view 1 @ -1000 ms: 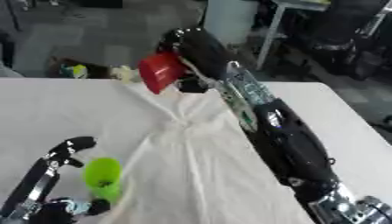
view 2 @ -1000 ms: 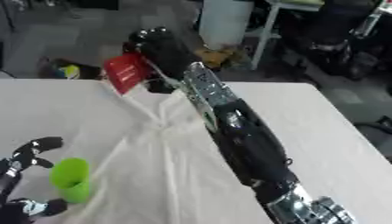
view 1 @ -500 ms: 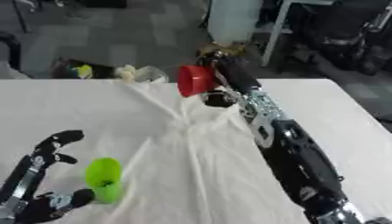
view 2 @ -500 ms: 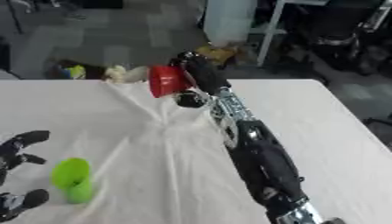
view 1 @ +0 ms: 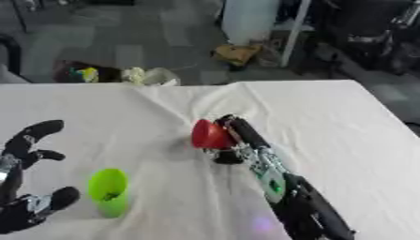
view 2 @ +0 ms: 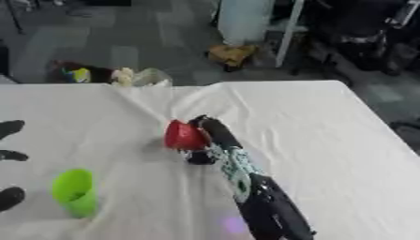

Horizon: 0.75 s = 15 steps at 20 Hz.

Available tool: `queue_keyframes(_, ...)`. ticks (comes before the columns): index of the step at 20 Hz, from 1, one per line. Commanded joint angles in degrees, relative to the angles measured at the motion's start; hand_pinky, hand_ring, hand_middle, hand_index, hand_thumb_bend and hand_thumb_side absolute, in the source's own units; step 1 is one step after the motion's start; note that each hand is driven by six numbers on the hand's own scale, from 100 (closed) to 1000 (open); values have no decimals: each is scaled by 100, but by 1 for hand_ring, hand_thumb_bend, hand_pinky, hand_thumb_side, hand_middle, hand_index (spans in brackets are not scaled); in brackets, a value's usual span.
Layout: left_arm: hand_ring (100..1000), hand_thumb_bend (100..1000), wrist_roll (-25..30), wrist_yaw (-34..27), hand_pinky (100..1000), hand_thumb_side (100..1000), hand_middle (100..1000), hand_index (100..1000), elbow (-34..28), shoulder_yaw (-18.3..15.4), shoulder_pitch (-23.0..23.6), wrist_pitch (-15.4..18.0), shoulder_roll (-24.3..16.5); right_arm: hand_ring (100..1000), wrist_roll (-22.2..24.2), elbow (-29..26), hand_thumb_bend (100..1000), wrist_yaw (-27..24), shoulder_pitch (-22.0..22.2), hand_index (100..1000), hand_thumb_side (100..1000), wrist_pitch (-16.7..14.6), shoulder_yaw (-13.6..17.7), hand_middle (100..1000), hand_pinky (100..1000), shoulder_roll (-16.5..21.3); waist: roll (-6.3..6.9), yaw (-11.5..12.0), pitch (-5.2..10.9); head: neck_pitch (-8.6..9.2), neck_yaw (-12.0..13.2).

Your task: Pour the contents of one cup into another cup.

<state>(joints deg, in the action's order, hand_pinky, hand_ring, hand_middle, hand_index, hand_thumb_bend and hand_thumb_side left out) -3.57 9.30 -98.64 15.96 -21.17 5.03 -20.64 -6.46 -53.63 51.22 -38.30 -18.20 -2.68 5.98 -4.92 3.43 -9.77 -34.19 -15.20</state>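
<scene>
A red cup (view 1: 208, 135) is held in my right hand (view 1: 232, 140), whose fingers curl round it; the cup is tipped with its mouth facing left, over the middle of the white cloth. The right arm reaches in from the lower right. A green cup (view 1: 108, 191) stands upright near the front left of the table. My left hand (view 1: 25, 178) hovers open just left of the green cup, fingers spread and not touching it.
The table (view 1: 344, 122) is covered by a wrinkled white cloth. Beyond its far edge, on the floor, lie a yellowish bundle (view 1: 236, 53) and small bags (view 1: 147, 75). A white cylinder (view 2: 246, 21) and chair legs stand farther back.
My right hand has carried the red cup from the far edge down toward the table's middle, nearer the green cup.
</scene>
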Motion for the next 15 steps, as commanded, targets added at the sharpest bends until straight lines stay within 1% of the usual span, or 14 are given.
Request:
queue_keyframes(1, 929, 1000, 5, -81, 649, 701, 838, 853, -143, -50, -86, -18, -102, 215, 48, 73, 252, -357, -31, 477, 283, -316, -262, 173, 519, 41, 24, 4, 88, -16, -24)
queue_keyframes(2, 929, 1000, 7, -95, 648, 702, 838, 853, -149, -53, -92, -20, -107, 220, 63, 89, 243, -458, -20, 477, 288, -417, -298, 175, 523, 53, 22, 2, 90, -17, -24)
queue_keyframes(4, 930, 1000, 7, -125, 648, 704, 838, 853, -156, -60, -99, -28, -116, 250, 124, 146, 282, -658, -4, 488, 345, -617, -353, 192, 548, 96, 17, -9, 95, -12, -24)
queue_keyframes(5, 930, 1000, 7, -141, 648, 704, 839, 853, -157, -61, -101, -32, -119, 272, 171, 182, 339, -759, -1, 505, 398, -718, -371, 213, 570, 123, 15, -14, 98, -11, -24)
queue_keyframes(6, 930, 1000, 9, -154, 648, 705, 839, 853, -156, -62, -104, -36, -120, 291, 227, 201, 387, -851, 1, 522, 433, -810, -397, 235, 591, 155, 11, -20, 102, -12, -23)
queue_keyframes(8, 930, 1000, 13, -174, 648, 707, 839, 853, -151, -62, -105, -41, -123, 322, 362, 219, 445, -1032, 3, 557, 485, -988, -442, 275, 631, 228, 5, -30, 108, -9, -22)
queue_keyframes(9, 931, 1000, 16, -180, 648, 710, 839, 853, -148, -61, -105, -42, -124, 358, 436, 219, 551, -1119, 2, 591, 534, -1064, -465, 315, 680, 271, 1, -33, 111, -10, -22)
queue_keyframes(10, 931, 1000, 19, -186, 648, 711, 839, 853, -144, -58, -105, -43, -124, 379, 521, 217, 613, -1209, 0, 618, 556, -1134, -502, 338, 708, 325, -3, -33, 115, -11, -24)
queue_keyframes(12, 931, 1000, 25, -195, 648, 715, 839, 853, -134, -57, -106, -46, -124, 450, 712, 192, 684, -1405, -4, 697, 633, -1224, -588, 406, 793, 442, -10, -28, 122, -11, -27)
queue_keyframes(14, 932, 1000, 26, -201, 648, 718, 839, 854, -122, -55, -105, -46, -123, 500, 910, 128, 722, -1604, -2, 740, 665, -1262, -678, 451, 853, 573, -15, -24, 128, -8, -29)
queue_keyframes(15, 932, 1000, 27, -203, 648, 719, 839, 854, -118, -54, -104, -46, -122, 507, 1008, 84, 727, -1702, -1, 745, 668, -1258, -716, 455, 860, 637, -16, -24, 130, -8, -29)
